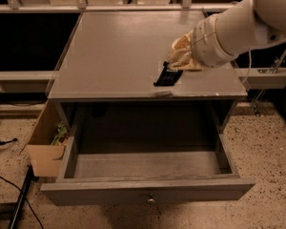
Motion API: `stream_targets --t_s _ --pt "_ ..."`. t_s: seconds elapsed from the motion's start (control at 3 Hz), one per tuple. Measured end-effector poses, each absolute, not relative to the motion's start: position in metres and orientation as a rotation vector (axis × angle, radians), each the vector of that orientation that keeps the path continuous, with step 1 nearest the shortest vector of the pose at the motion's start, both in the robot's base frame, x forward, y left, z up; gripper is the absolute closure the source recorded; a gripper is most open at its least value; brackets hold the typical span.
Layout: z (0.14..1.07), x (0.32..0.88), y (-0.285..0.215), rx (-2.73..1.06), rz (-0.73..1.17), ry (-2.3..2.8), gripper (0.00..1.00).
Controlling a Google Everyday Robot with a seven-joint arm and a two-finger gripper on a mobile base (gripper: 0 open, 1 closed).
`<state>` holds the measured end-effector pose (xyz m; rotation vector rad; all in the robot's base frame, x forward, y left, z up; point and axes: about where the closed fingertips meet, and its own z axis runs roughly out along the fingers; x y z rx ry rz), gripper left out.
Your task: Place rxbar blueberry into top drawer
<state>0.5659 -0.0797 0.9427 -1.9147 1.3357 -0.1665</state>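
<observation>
Eyes on the gripper [180,60]: it hangs low over the right part of the tabletop [114,51], at the end of the white arm [233,27] that reaches in from the right. From where I stand I can tell that it is clenched. The bar [167,75], dark and flat, lies right at its tip on the side toward the front edge, up off the tabletop. It is gripped, not only touched. Below and in front of the gripper the drawer [148,191] stands pulled open, its knob [151,200] mid-panel. A box [45,159] sits on the floor beside the drawer, on the side away from the arm.
</observation>
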Motion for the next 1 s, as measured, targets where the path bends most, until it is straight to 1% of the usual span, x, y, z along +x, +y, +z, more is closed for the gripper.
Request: stream_targets --t_s 0.33,0.67,1.0 --pt "0.955 0.53 -0.106 -1.966 -0.083 1.211 1.0" --pt "0.954 0.532 -0.101 -1.975 -0.093 1.203 1.0" --pt "0.95 0.521 -0.103 -2.003 -0.063 1.164 1.0"
